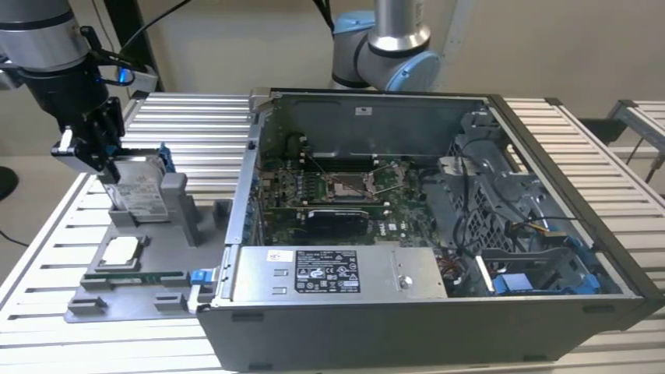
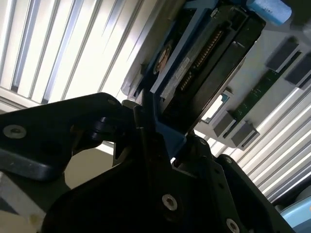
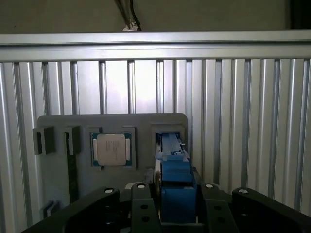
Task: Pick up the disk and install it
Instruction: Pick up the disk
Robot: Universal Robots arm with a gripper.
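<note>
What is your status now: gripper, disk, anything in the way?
Gripper open at the disk, at its blue frame. It stands upright at the grey stand. Open computer case beside it, wall between.

Silver-grey metal disk (image 1: 140, 187) in a smooth bright blue plastic carrier (image 3: 176, 177), matt black gripper (image 3: 177, 206), matt grey plastic holder tray (image 1: 156, 269), chip (image 3: 111, 149) with dull silver metal lid, ribbed table (image 1: 182, 117) of pale satin metal, computer case (image 1: 416, 343) of dark grey sheet metal

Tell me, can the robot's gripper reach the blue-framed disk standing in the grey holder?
Yes, it seems so: the gripper sits at the disk, its jaws open at the top edge, nothing in between.
</note>
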